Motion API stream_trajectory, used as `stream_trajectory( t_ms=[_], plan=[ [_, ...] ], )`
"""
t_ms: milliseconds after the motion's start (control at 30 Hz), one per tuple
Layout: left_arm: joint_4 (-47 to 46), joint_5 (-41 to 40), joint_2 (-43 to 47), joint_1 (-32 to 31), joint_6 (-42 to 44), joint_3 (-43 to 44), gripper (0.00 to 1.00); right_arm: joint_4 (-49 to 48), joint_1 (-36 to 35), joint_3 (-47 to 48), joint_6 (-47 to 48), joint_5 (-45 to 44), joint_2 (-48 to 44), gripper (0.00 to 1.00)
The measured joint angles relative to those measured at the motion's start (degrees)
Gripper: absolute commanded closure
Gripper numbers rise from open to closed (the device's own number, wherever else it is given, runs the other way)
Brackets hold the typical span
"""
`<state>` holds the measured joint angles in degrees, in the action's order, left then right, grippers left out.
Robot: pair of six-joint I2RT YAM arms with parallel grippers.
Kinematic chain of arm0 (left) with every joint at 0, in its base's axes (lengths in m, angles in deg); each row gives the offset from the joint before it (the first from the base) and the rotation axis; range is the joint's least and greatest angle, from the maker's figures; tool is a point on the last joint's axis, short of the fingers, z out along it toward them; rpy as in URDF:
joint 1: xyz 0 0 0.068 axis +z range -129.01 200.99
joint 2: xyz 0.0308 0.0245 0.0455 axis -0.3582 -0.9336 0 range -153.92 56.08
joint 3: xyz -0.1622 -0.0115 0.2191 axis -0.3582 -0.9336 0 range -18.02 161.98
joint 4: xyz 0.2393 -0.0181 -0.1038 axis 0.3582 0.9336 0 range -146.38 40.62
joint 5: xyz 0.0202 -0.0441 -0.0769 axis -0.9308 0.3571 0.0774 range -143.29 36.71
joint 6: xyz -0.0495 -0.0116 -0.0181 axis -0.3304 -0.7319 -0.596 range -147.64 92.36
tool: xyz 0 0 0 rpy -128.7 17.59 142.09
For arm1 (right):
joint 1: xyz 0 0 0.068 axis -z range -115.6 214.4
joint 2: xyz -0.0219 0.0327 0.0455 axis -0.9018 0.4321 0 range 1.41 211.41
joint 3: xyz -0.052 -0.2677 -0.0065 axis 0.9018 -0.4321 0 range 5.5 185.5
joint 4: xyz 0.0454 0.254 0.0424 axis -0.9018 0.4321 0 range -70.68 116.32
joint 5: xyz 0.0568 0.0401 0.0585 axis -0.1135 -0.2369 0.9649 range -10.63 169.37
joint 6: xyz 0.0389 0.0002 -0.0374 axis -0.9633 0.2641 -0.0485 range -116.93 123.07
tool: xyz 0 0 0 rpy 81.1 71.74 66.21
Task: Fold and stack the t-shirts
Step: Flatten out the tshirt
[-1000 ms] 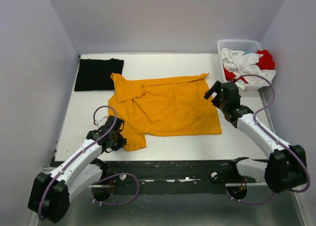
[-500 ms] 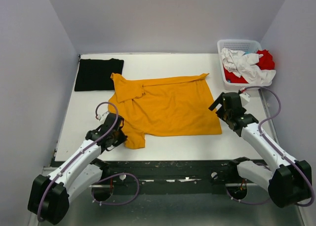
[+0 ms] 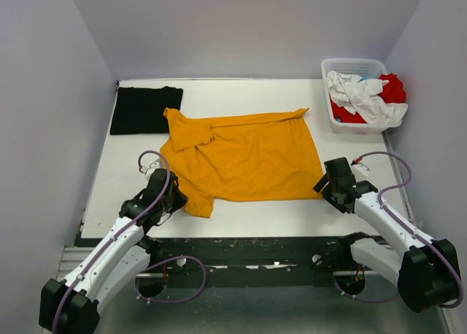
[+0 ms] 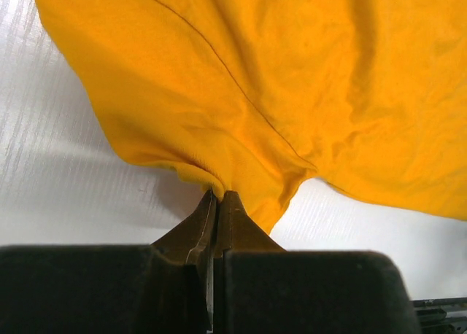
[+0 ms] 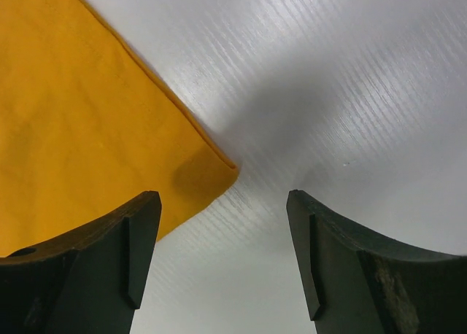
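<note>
Overhead and wrist views of a shirt-folding workspace. The mustard t-shirt (image 3: 244, 155) lies spread across the middle of the white surface (image 3: 255, 93), roughly flat. Its collar end is towards the left and its hem towards the right. The cloth is plain orange-yellow, with soft wrinkles and one sleeve bunched at the far left. The far hem corner is slightly curled.

The left end effector (image 4: 217, 195) is closed, pinching a small fold of the shirt's near-left edge. The fabric puckers into a gathered peak at the fingertips and drapes away from them. The right end effector (image 5: 222, 200) is parted, and its two fingers straddle the shirt's near-right corner, which lies flat on the surface between them, unclamped.

A black t-shirt (image 3: 144, 109) sits folded into a neat rectangle at the far-left corner, just beside the mustard shirt. At the far right, a white lattice basket (image 3: 354, 63) holds a crumpled white t-shirt (image 3: 361, 93) and a red t-shirt (image 3: 394, 90), both spilling over its rim.
</note>
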<state>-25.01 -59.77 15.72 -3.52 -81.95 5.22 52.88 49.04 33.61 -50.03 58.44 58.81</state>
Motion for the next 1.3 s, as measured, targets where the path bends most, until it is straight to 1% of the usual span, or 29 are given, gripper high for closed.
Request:
stream_trajectory(
  t_ms=[100,167,233,300,333,400,433,467,500,733,833,1067,1167,1300],
  plan=[
    [-0.02,0.0,0.76,0.0,0.33,-0.24,1.0,-0.5,0.0,-0.83,-0.59,0.02,0.07,0.37],
    [0.0,-0.07,0.81,0.0,0.35,-0.26,1.0,-1.6,0.0,-1.09,-0.92,0.04,0.57,0.4],
    [0.0,-0.24,0.83,0.0,0.33,-0.26,1.0,-3.1,0.0,-1.18,-0.98,0.09,1.99,0.47],
    [0.02,-0.44,0.87,0.0,0.33,-0.26,1.0,-4.57,0.0,-1.2,-0.9,0.31,4.04,0.51],
    [0.04,-0.55,0.96,0.0,0.31,-0.26,1.0,-5.46,0.0,-1.07,-0.92,0.24,5.22,0.56],
    [0.09,-0.85,1.31,0.0,0.28,-0.26,1.0,-7.1,0.0,-1.03,-0.83,0.26,6.25,0.75],
    [0.09,-0.98,1.46,0.0,0.26,-0.26,1.0,-7.76,0.0,-0.98,-0.72,0.28,6.78,0.85],
    [0.09,-1.16,1.64,0.0,0.22,-0.28,1.0,-8.79,0.0,-0.96,-0.76,0.35,7.32,0.93],
    [0.09,-1.4,1.84,0.0,0.09,-0.28,1.0,-9.64,0.02,-0.96,-0.52,0.42,7.74,0.99],
    [2.12,-2.67,2.4,0.0,-0.37,1.42,1.0,-11.39,0.09,-0.61,0.68,1.03,7.21,0.99],
    [4.39,-3.63,3.15,0.0,-0.37,6.67,1.0,-11.41,0.09,3.06,1.62,1.33,4.52,0.99],
    [9.09,-7.91,5.81,0.0,0.48,26.75,1.0,-13.07,0.09,20.79,3.93,-0.66,-2.99,0.99],
    [10.4,-9.51,6.78,0.0,2.01,36.96,1.0,-13.38,0.09,27.23,5.64,-1.51,-5.29,0.99],
    [10.25,-9.7,8.26,0.0,5.7,48.87,1.0,-13.64,0.09,36.54,8.98,-2.08,-6.99,0.99]
  ],
)
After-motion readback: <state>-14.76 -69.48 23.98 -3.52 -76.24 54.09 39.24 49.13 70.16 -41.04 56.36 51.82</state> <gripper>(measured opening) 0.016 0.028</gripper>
